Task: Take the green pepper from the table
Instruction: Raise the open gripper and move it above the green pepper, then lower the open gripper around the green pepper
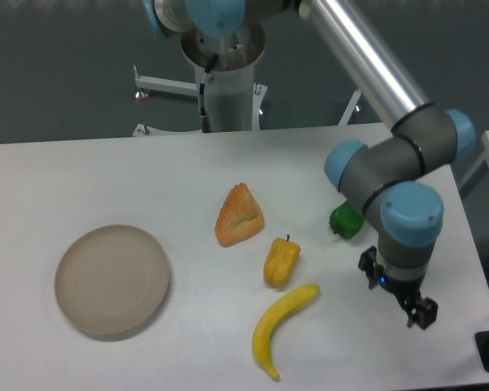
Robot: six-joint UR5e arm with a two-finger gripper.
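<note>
The green pepper (345, 221) is small, glossy and dark green. It lies on the white table (187, 171) at the right, partly hidden behind the arm's wrist. My gripper (398, 295) hangs below and to the right of it, near the table's front right corner. It points down, away from the pepper. Its dark fingers (420, 314) hold nothing that I can see. The gap between them is wide.
An orange-yellow pepper (281, 261) with a dark stem lies left of the green one. A banana (281, 326) lies in front of it. An orange pastry-like wedge (239, 216) lies behind. A round beige plate (112, 279) sits at the left.
</note>
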